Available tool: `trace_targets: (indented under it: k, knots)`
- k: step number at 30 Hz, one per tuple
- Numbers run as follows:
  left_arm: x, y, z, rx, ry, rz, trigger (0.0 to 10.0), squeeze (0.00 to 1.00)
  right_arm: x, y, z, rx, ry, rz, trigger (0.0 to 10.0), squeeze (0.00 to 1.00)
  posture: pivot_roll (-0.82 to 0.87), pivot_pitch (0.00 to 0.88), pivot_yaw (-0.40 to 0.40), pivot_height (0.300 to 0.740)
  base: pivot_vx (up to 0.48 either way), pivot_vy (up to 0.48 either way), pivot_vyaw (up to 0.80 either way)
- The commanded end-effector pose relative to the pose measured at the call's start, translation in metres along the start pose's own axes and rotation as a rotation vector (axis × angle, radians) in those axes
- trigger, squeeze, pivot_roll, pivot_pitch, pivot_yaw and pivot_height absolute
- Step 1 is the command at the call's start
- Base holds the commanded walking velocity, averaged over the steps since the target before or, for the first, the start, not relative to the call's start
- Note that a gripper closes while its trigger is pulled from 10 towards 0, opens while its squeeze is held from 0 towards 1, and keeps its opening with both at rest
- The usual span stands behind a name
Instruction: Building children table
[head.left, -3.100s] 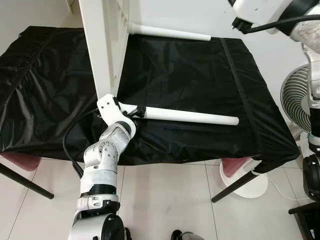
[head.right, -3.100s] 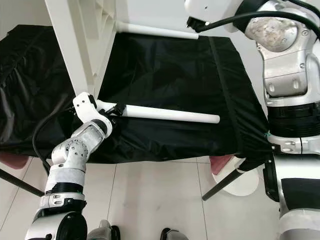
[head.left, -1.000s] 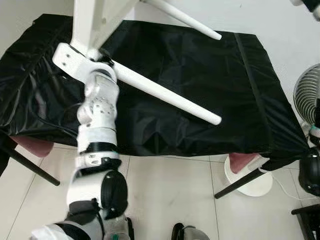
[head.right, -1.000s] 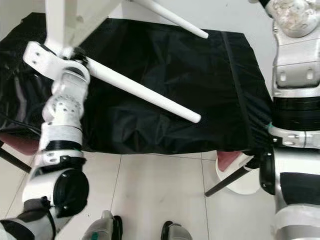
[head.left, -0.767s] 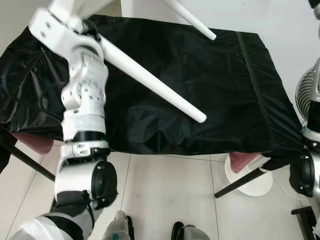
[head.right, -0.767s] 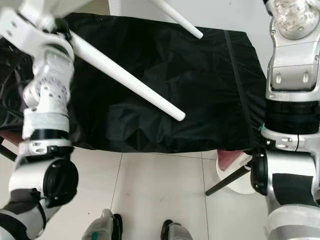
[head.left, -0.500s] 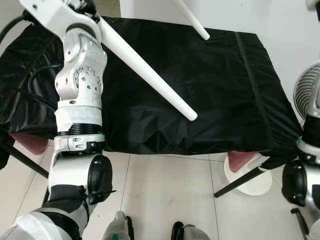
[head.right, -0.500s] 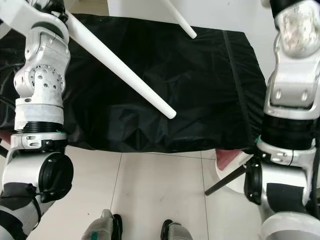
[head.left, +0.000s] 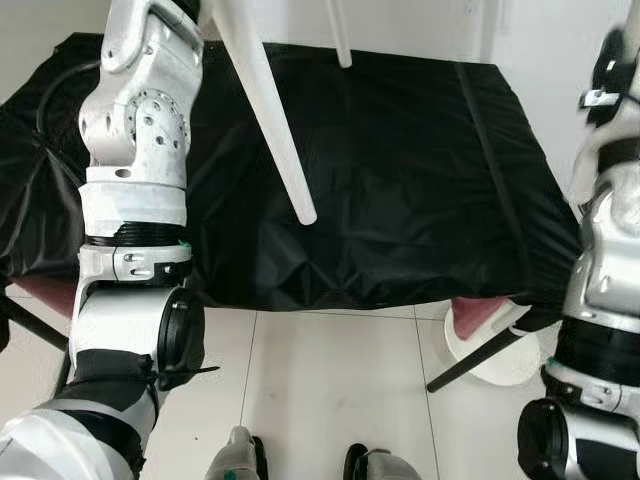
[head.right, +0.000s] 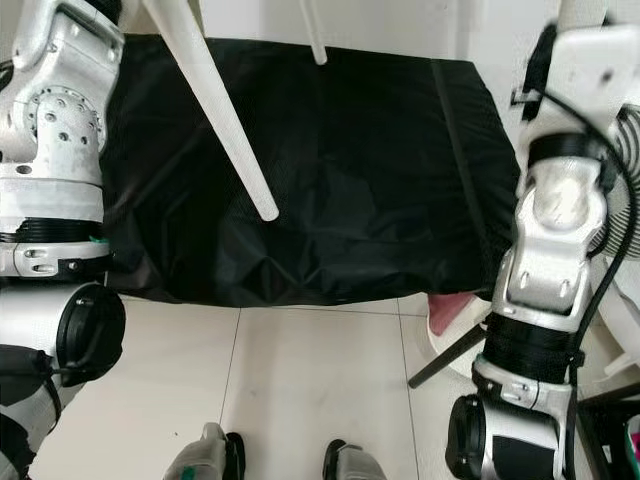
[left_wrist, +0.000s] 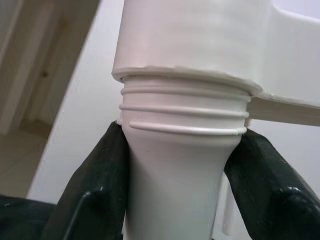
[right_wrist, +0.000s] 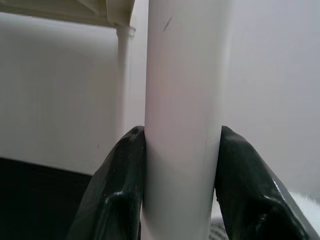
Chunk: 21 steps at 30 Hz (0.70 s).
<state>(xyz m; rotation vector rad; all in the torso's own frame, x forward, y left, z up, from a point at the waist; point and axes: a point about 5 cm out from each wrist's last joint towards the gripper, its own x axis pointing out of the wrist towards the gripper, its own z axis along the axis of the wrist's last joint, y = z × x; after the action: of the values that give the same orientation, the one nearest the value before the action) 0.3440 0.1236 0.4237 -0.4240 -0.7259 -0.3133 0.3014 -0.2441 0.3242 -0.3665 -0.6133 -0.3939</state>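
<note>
Smooth white leg (left_wrist: 172, 195), ribbed threads.

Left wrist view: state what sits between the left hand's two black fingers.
The threaded top of a white table leg, just below the white tabletop socket, is clamped between the left hand's fingers.

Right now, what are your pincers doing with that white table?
Left pincer clamped on one white leg near its threaded top. Right pincer clamped on another leg. Black-covered table below.

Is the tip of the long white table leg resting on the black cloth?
No, the white leg hangs with its tip in the air above the black cloth.
</note>
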Motion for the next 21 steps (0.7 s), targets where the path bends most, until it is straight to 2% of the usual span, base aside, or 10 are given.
trace_targets:
  k: [1,5,7,8,9,14,16,17,18,21]
  knots:
    - [-0.003,-0.001,0.050,-0.020,-0.231,-0.002,10.0,0.00,-0.009,0.008,-0.039,0.031,0.171,0.057,10.0,0.00,0.07,0.133,0.010,0.740,0.000,0.000,0.00]
    - [-0.005,-0.003,0.049,-0.020,-0.230,-0.008,10.0,0.00,-0.010,0.020,-0.046,0.064,0.191,0.114,10.0,0.00,0.07,0.133,0.010,0.740,0.000,0.000,0.00]
    - [-0.012,-0.007,0.045,-0.019,-0.216,-0.017,10.0,0.00,-0.012,0.056,-0.054,0.207,0.237,0.286,10.0,0.00,0.10,0.136,-0.014,0.740,0.000,0.000,0.00]
    - [-0.012,-0.007,0.045,-0.019,-0.216,-0.017,10.0,0.00,-0.012,0.056,-0.054,0.207,0.237,0.286,10.0,0.00,0.10,0.136,-0.014,0.740,0.000,0.000,0.00]
    - [-0.016,-0.009,0.044,-0.011,-0.210,-0.030,10.0,0.00,-0.012,0.070,-0.053,0.257,0.241,0.354,10.0,0.00,0.10,0.137,-0.019,0.740,0.000,0.000,0.00]
    - [-0.019,-0.009,0.043,0.003,-0.209,-0.037,10.0,0.00,-0.013,0.082,-0.053,0.311,0.249,0.405,10.0,0.00,0.11,0.138,-0.026,0.740,0.000,0.000,0.00]
    - [-0.028,-0.005,0.044,0.069,-0.191,-0.050,10.0,0.00,-0.017,0.108,-0.049,0.357,0.246,0.515,10.0,0.00,0.13,0.140,-0.043,0.740,0.000,0.000,0.00]
    - [-0.028,-0.005,0.044,0.069,-0.191,-0.050,10.0,0.00,-0.017,0.108,-0.049,0.357,0.246,0.515,10.0,0.00,0.13,0.140,-0.043,0.740,0.000,0.000,0.00]
    - [-0.038,0.006,0.045,0.164,-0.152,-0.046,10.0,0.00,-0.024,0.126,-0.046,0.402,0.241,0.586,10.0,0.00,0.15,0.145,-0.058,0.740,0.000,0.000,0.00]
    - [-0.040,0.010,0.045,0.199,-0.135,-0.044,10.0,0.00,-0.027,0.130,-0.045,0.417,0.241,0.599,10.0,0.00,0.15,0.145,-0.058,0.740,0.000,0.000,0.00]
